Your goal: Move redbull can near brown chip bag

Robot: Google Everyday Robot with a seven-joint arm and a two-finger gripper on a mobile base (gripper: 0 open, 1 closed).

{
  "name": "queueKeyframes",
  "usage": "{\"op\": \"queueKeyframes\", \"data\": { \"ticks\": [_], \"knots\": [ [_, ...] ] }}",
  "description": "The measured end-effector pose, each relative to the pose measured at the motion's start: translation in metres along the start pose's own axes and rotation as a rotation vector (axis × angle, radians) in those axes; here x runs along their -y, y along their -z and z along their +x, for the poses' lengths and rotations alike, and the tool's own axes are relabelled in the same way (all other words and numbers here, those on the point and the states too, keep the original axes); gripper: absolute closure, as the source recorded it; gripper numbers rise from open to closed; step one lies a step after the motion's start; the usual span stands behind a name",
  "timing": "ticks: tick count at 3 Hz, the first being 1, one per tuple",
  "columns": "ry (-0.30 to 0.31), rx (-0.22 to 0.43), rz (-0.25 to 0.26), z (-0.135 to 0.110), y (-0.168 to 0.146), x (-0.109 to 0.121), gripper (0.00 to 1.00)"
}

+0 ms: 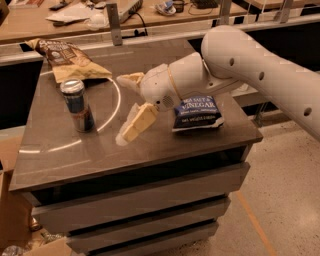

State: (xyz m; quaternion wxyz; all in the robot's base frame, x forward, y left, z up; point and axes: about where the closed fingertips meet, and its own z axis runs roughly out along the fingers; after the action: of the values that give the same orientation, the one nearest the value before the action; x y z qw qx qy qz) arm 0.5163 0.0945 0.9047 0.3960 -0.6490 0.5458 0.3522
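The redbull can (78, 105) stands upright on the left part of the dark counter top (150, 145). The brown chip bag (70, 61) lies at the back left corner, just behind the can. My gripper (126, 106) hangs over the middle of the counter, to the right of the can and apart from it. Its two pale fingers (136, 123) are spread wide and hold nothing.
A dark blue Sea Salt & Vinegar bag (197, 113) lies on the right part of the counter, under my arm (250, 65). A desk with papers and cables (90, 12) runs behind. Drawers sit below the counter; a cardboard box (12, 210) stands at the lower left.
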Motion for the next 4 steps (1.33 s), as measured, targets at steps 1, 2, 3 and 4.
{"op": "queueKeyframes", "data": {
  "ticks": [1, 2, 3, 4],
  "knots": [
    [-0.008, 0.056, -0.023, -0.011, -0.031, 0.005, 0.00],
    [0.003, 0.111, -0.042, -0.022, -0.057, 0.013, 0.00],
    [0.034, 0.147, -0.060, -0.027, -0.081, 0.025, 0.00],
    [0.042, 0.172, -0.084, -0.027, -0.106, 0.037, 0.00]
  ]
}}
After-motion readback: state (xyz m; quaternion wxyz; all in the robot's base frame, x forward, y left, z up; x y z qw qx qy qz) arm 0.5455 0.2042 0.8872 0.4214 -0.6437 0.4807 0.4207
